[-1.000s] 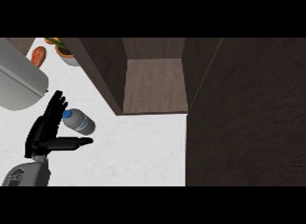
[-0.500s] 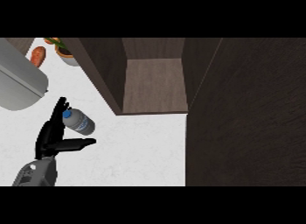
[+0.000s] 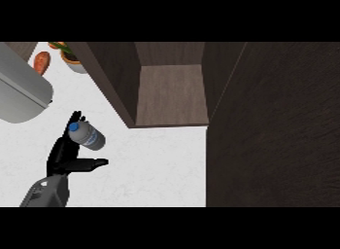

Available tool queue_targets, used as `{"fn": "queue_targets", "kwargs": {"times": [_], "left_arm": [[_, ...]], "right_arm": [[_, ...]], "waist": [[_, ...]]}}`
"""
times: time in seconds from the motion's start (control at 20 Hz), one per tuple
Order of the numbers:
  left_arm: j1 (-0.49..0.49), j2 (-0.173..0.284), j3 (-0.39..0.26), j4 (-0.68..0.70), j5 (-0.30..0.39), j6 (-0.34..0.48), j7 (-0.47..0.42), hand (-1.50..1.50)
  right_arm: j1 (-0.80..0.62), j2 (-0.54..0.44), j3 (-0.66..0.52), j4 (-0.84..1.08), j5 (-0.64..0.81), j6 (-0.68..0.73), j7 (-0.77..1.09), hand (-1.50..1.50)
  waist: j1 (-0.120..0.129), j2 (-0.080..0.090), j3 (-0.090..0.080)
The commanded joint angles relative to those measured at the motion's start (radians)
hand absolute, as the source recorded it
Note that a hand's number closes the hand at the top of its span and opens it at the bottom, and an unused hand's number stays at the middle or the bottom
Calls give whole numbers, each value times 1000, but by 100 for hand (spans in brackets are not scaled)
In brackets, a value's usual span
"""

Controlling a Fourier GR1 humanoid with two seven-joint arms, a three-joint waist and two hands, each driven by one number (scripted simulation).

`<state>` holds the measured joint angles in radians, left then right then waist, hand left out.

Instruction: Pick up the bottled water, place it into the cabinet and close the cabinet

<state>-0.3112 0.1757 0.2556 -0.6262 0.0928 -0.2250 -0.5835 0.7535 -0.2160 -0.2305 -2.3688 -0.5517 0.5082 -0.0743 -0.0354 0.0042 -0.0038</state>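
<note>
Reaching with straight fingers, I have my left hand [image 3: 61,155] beside the bottled water [image 3: 89,136], ungrasped; the cabinet [image 3: 169,95] at two o'clock stands open.

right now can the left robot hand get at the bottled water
Probably yes: the left robot hand is open right beside the bottled water, fingers along its left side, thumb below it, with nothing between them.

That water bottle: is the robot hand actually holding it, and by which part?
Not yet. The left robot hand is open beside the bottle, fingers straight, thumb out.
</note>
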Motion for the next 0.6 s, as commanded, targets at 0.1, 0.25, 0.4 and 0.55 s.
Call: {"fn": "queue_targets", "kwargs": {"times": [0.1, 0.25, 0.4, 0.55], "left_arm": [[-13, -3, 30, 109, 39, -107, -101, 150], [-76, 12, 74, 163, 92, -176, -88, 150], [-98, -6, 73, 200, 94, -192, -96, 150], [-134, -20, 55, 204, 68, -150, -127, 150]], "right_arm": [[79, -26, -70, -209, -173, -40, 65, -150], [90, -28, -57, -218, -142, -32, 55, -150], [76, -34, -59, -235, -149, -58, 61, -150], [91, -42, -92, -208, -168, -38, 46, -150]], "waist": [[2, -1, 0], [-5, -1, -1], [1, -1, -1], [6, -3, 1]]}}
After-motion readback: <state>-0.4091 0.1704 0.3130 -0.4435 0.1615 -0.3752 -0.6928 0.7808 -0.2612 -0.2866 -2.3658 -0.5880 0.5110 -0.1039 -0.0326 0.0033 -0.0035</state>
